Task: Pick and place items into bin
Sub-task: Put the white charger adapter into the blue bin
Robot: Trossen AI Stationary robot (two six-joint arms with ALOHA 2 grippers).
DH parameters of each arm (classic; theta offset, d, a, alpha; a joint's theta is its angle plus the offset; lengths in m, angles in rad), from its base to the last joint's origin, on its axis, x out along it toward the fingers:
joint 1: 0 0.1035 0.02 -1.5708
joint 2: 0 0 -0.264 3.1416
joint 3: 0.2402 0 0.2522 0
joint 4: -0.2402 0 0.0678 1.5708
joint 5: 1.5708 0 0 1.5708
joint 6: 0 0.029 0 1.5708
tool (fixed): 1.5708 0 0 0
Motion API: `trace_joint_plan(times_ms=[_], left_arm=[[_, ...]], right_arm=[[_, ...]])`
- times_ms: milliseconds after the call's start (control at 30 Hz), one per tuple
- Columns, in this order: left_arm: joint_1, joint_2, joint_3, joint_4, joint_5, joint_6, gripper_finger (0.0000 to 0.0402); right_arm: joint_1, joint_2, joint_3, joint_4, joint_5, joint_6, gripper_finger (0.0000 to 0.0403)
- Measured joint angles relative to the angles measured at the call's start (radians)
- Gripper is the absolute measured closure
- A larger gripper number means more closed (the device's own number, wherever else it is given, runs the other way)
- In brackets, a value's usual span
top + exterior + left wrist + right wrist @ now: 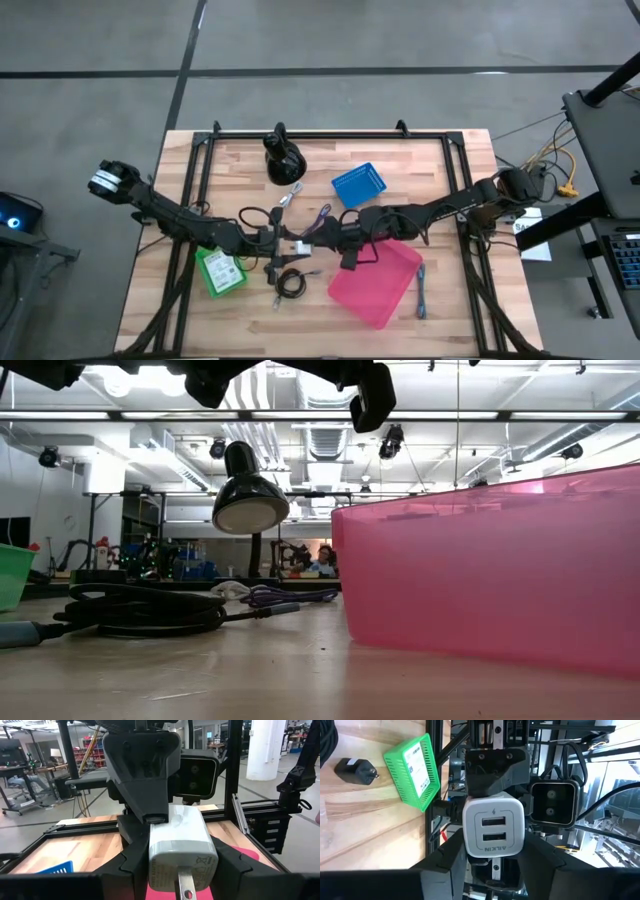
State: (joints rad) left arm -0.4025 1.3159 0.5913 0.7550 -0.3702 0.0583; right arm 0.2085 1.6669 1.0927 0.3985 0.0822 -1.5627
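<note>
Two grippers meet mid-table over the white charger [493, 831]; the left gripper [180, 865] clamps its pronged end, the right gripper [492, 865] narrows around its port end; the pink bin [378, 281] sits just right, nearer.

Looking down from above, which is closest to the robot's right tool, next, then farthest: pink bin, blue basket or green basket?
From the right tool, mid-table:
1. Pink bin, right beside it.
2. Blue basket, higher in the picture.
3. Green basket, far across on the left.

White two-port USB charger [493, 831] — mid-air between both tools, above table.
</note>
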Motion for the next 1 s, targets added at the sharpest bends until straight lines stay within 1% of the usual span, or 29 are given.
trace_joint_plan(times_ms=[133,300,367,433,600,700,833,1000], left_arm=[[0.004,0.0,-0.001,0.001,-0.001,0.0,0.0268],[0.008,0.0,-0.001,0.001,-0.002,-0.001,0.0268],[0.009,0.0,-0.001,0.001,-0.011,-0.001,0.0268],[0.011,0.0,-0.004,0.003,-0.03,0.0,0.0268],[0.016,0.0,-0.007,0.0,-0.037,0.001,0.0268],[0.017,0.0,-0.005,-0.003,-0.049,0.001,0.0268],[0.018,-0.002,-0.004,-0.003,-0.088,0.001,0.0268],[0.025,-0.002,-0.005,-0.003,-0.094,0.0,0.0268]], right_arm=[[0.0,0.0,-0.001,0.0,0.0,0.001,0.026],[0.0,0.0,-0.001,0.0,0.0,0.011,0.0269],[0.0,0.0,-0.001,0.0,0.0,0.01,0.0266],[0.0,0.0,-0.001,0.001,0.002,0.009,0.0252],[-0.001,0.0,-0.002,0.002,0.003,0.01,0.0209],[-0.001,0.0,-0.002,0.002,0.0,0.011,0.0192],[0.003,-0.001,-0.002,0.003,-0.001,0.017,0.018],[0.003,-0.001,-0.002,0.001,-0.005,0.019,0.0179]])
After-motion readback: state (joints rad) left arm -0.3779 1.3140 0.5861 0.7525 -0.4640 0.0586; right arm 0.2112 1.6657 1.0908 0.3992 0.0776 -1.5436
